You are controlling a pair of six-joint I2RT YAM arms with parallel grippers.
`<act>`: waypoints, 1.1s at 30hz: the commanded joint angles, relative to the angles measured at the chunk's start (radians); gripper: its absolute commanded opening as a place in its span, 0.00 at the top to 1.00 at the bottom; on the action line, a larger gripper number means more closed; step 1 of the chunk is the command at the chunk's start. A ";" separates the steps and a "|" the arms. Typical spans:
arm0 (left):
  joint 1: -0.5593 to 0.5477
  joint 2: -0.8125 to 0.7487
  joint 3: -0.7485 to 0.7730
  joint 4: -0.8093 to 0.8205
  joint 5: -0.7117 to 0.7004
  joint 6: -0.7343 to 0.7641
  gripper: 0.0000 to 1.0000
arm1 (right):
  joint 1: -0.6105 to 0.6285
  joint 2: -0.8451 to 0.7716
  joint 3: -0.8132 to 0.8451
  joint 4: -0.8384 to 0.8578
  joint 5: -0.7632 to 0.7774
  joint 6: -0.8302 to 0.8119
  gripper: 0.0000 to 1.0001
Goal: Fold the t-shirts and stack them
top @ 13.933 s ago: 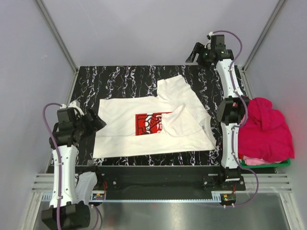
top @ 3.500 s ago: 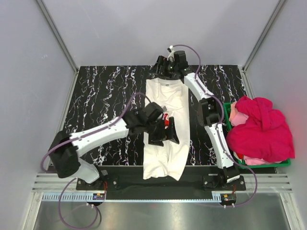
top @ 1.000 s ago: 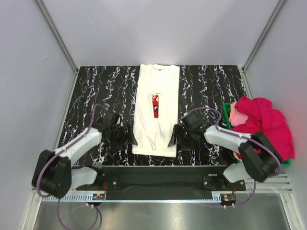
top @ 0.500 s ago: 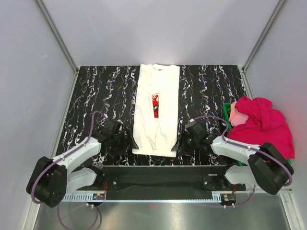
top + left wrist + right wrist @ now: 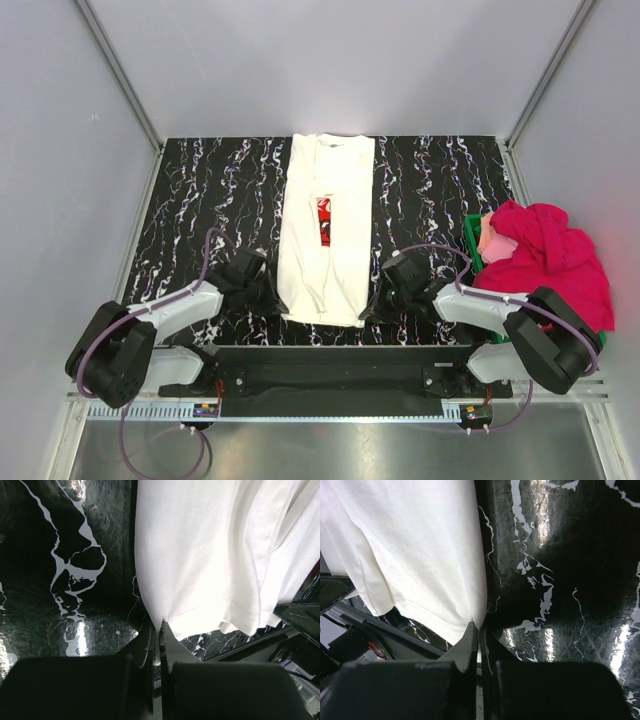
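The white t-shirt (image 5: 325,230) is laid as a narrow strip down the middle of the bench (image 5: 200,190), collar at the far edge, hem at the near edge. Its two hem corners are pinched, one by the left tool (image 5: 273,302) and one by the right tool (image 5: 370,306). The crosswise fold is judged to be in hand; both corners would need lifting evenly and carrying toward the collar. Pink t-shirts (image 5: 550,270) are heaped on the green basket (image 5: 555,342) at the right edge.

folds of the white t-shirt (image 5: 330,270) hide most of its red print (image 5: 324,210); pink t-shirts (image 5: 555,265) mostly cover the basket (image 5: 560,343).
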 commanded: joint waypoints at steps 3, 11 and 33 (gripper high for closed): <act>-0.077 -0.074 0.017 -0.108 -0.079 -0.015 1.00 | 0.013 -0.077 -0.020 -0.130 0.046 -0.044 1.00; -0.287 -0.321 0.061 -0.337 -0.132 -0.161 1.00 | 0.016 -0.397 0.017 -0.464 0.035 -0.070 1.00; -0.001 0.044 0.687 -0.572 -0.138 0.216 0.98 | -0.187 0.077 0.701 -0.540 0.082 -0.406 1.00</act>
